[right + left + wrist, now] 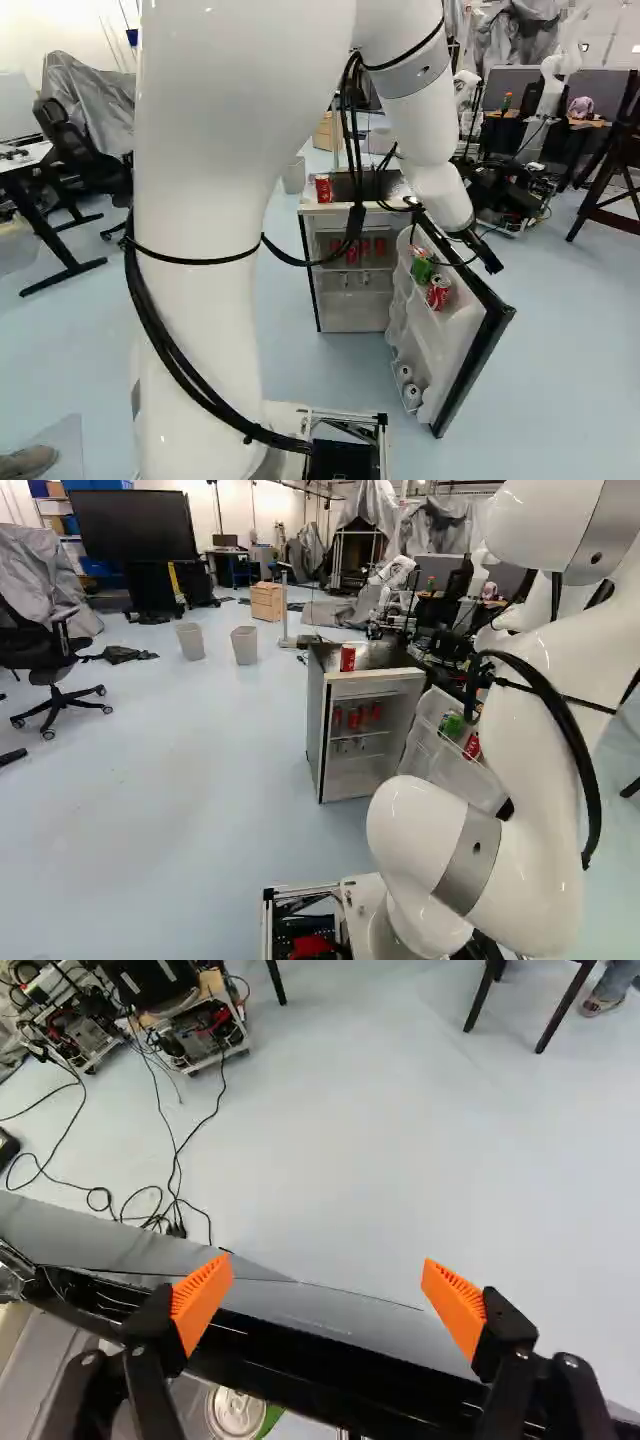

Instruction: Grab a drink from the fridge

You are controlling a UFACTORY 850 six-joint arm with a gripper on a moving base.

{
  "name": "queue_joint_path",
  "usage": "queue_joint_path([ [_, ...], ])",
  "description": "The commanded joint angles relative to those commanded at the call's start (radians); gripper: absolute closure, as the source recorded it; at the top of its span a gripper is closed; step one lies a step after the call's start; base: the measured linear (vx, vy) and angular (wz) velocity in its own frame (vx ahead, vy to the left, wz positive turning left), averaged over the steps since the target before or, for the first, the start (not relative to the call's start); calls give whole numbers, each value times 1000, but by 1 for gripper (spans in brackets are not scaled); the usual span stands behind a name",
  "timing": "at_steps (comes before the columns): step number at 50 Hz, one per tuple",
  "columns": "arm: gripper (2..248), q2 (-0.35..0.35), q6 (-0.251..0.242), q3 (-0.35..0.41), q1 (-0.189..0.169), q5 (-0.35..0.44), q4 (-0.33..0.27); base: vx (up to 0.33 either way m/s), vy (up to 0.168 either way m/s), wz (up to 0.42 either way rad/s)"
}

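Cans [354, 718] on fridge [314, 720] shelf [362, 734] — door bins [450, 770] w/ cans too

Can [323, 188] on the fridge [308, 270], more cans [364, 248] inside.

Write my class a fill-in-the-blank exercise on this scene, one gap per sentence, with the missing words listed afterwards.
The fridge has its door standing wide ____. A lone red can stands on ____ of the fridge. In the door's upper rack, the neighbour of the rack's red can is coloured mostly ____. The claw has two pads coloured ____.

Missing words: open; top; green; orange.
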Motion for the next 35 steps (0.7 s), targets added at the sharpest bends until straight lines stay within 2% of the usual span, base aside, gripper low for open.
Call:
queue_joint_path([
  [35, 3, 0, 0, 0, 0, -116, 0, 0, 0, 0],
])
